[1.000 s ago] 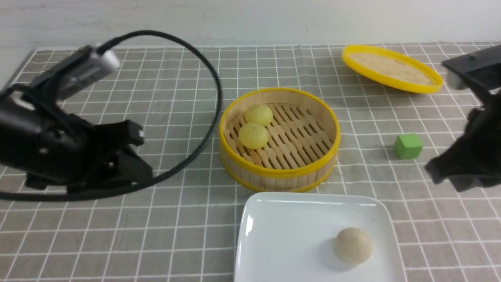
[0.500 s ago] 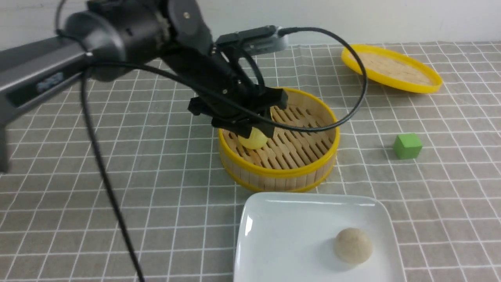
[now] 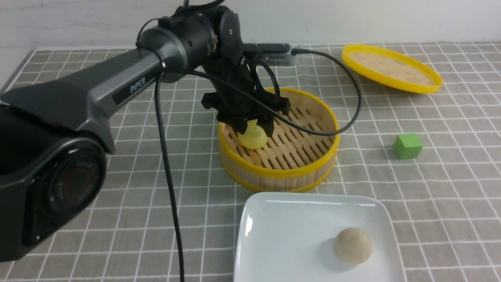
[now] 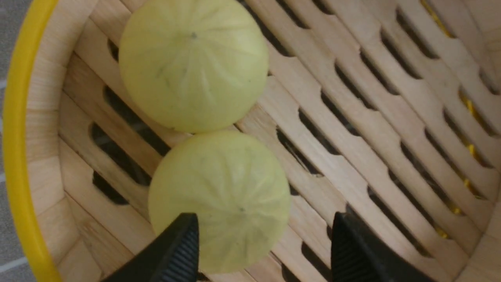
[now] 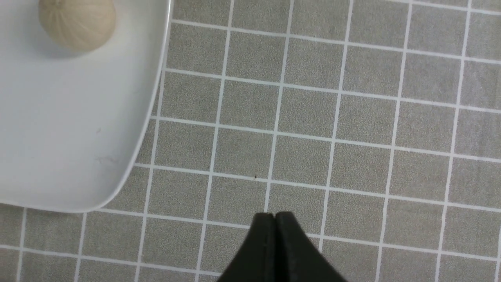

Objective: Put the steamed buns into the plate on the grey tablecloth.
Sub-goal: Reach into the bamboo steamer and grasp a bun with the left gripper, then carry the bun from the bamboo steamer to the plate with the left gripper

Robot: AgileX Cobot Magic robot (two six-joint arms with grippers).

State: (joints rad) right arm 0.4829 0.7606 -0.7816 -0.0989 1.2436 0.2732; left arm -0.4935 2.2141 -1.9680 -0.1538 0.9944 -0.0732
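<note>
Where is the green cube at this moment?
In the front view, the green cube sits on the grey tablecloth to the right of the bamboo steamer, apart from it.

You've swung left arm (image 3: 117, 90) off table's left side, over to steamer basket (image 3: 274, 172). Left gripper (image 3: 254, 130) now dropped inside basket, lower than half second ago, fingers spread either side of front yellow bun (image 3: 254, 140). Back yellow bun (image 4: 193, 64) now hidden from front camera behind gripper. Your right arm gone from front view's right edge.
</note>
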